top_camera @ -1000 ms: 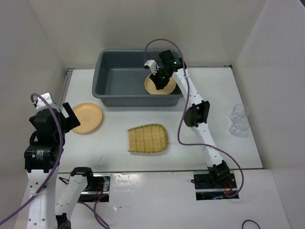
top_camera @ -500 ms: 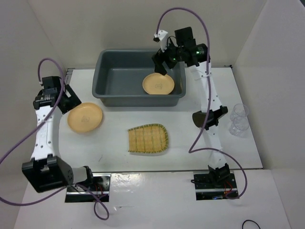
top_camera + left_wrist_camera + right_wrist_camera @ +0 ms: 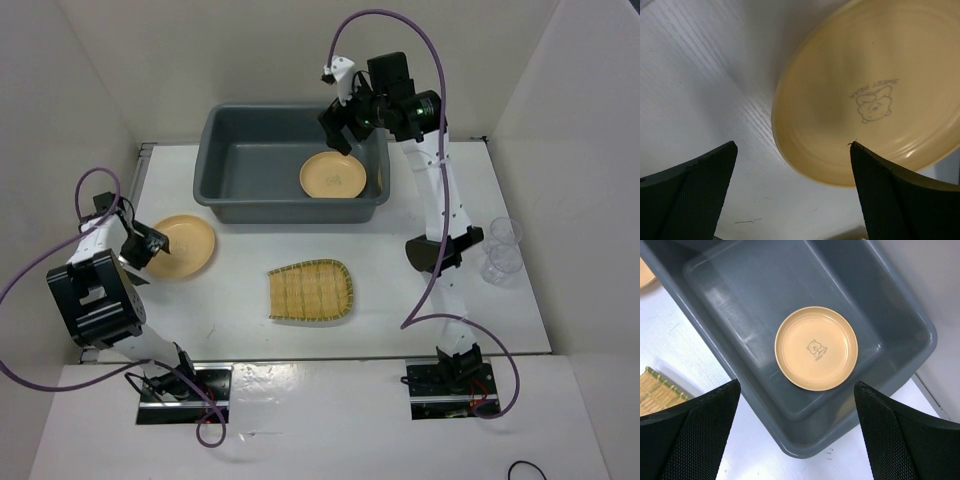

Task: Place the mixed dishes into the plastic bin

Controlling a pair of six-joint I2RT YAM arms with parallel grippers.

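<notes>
The dark grey plastic bin stands at the back of the table and holds one yellow-tan plate, also in the right wrist view. My right gripper hangs open and empty high above that plate. A second plate lies on the table at the left. My left gripper is open at its left rim, one finger over the rim, nothing held; the plate fills the upper right of the left wrist view. The bamboo tray lies mid-table. Two clear cups stand at the right.
White walls enclose the table on three sides. The bin's rim and a corner of the bamboo tray show below the right gripper. Both arm bases sit at the near edge.
My left gripper has swung down and in to the left rim of the table plate. My right gripper has let go of the plate in the bin and risen above it.
</notes>
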